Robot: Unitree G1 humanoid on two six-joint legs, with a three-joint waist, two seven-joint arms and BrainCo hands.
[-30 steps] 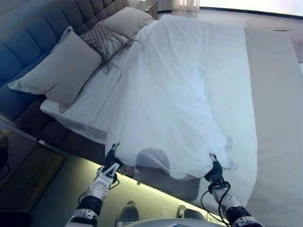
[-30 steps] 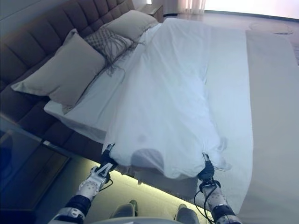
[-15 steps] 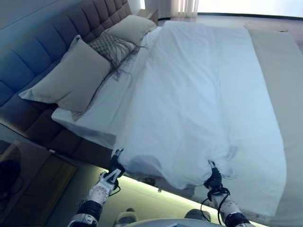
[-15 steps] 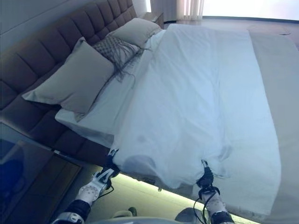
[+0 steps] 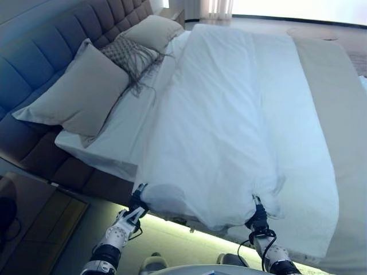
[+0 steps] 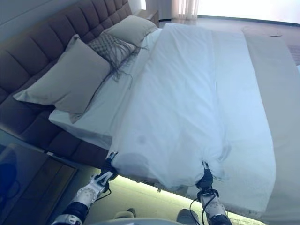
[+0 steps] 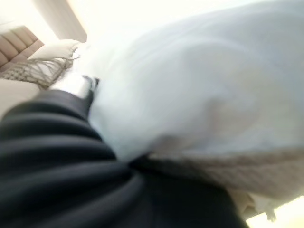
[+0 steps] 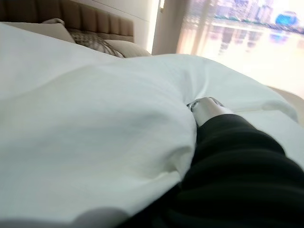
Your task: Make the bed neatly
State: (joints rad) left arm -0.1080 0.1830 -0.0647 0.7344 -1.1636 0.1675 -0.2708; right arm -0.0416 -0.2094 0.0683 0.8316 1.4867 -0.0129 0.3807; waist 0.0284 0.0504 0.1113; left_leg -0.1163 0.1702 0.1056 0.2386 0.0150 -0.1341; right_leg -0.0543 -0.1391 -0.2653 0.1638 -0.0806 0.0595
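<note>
A: Fingers status?
B: Both buried in the duvet (image 5: 229,120) hem, closed on it. Left hand (image 5: 136,203) at 7 o'clock corner, right hand (image 5: 259,216) at 5 o'clock corner, both at the near edge.
A: Duvet position?
B: Lies crosswise on the bed (image 5: 321,114), bare sheet strip on the 3 o'clock side. Pillows (image 5: 80,91) at 10 o'clock against the headboard (image 5: 34,63), fringed cushion (image 5: 129,54) between them.
</note>
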